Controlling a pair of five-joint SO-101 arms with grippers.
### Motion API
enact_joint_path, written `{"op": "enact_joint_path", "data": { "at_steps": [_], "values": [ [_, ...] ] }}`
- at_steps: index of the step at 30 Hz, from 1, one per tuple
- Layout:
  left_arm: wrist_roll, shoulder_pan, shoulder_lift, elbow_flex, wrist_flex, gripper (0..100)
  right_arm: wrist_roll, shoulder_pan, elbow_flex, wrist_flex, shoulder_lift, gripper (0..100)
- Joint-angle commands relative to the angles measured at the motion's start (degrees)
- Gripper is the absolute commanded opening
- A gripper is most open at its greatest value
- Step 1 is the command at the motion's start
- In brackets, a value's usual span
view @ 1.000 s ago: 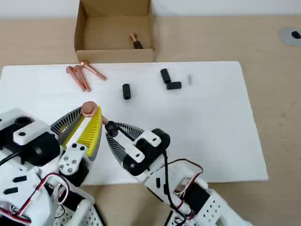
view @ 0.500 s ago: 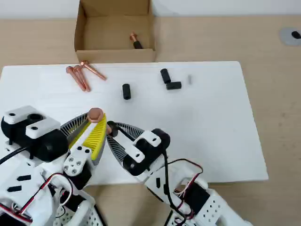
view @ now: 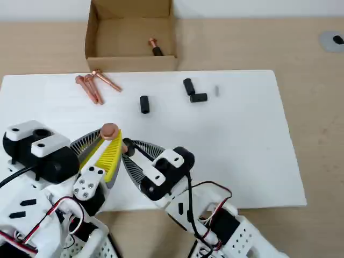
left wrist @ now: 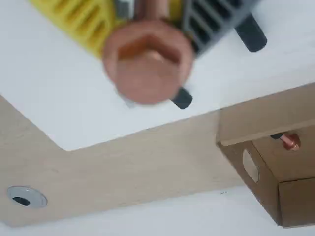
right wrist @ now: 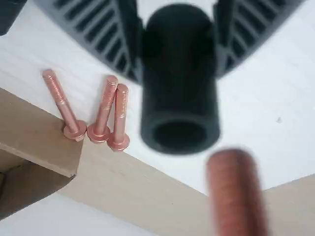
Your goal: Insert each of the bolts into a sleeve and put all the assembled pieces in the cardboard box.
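Right now my left fingers (view: pixel 110 155) are pinched on the shank of a copper bolt (view: pixel 109 130) in the lower left of the high view, its broad head turned up toward that camera. I grip it close behind the head, I judge, so that the threaded end is free to enter something. My right fingers (view: pixel 152 148) are clamped around the middle of a black sleeve (view: pixel 128 146), touching-close to the right of the bolt, which leaves its bore open. In the right wrist view the sleeve's open mouth faces out, and the bolt's tip sits just beside it, not yet inside. The two need lining up before any push.

Farther out on the white sheet (view: pixel 242 150), three loose bolts (view: pixel 92 86) lie bunched at the upper left. Three spare sleeves (view: pixel 144 104) lie scattered near the upper middle, waiting their turn. Beyond the sheet's far edge, on the wooden table (view: pixel 312 107), the cardboard box (view: pixel 97 32) stands open at top centre. One assembled piece (view: pixel 155 47) already lies inside it.
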Motion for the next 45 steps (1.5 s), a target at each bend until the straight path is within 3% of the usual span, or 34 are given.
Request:
{"op": "enact_joint_path", "data": {
  "at_steps": [1, 39, 45],
  "values": [
    [0.4, 0.7, 0.3, -0.2, -0.2, 0, -0.2, -0.4, 0.0, 0.1, -9.2, 0.9],
    [-1.0, 0.1, 0.1, 4.0, -3.7, 0, -0.2, -0.4, 0.0, 0.1, -9.3, 0.9],
    [-4.2, -2.9, -8.7, 10.6, -7.7, 0, -0.2, -0.4, 0.0, 0.0, -9.3, 0.9]
  ]
}}
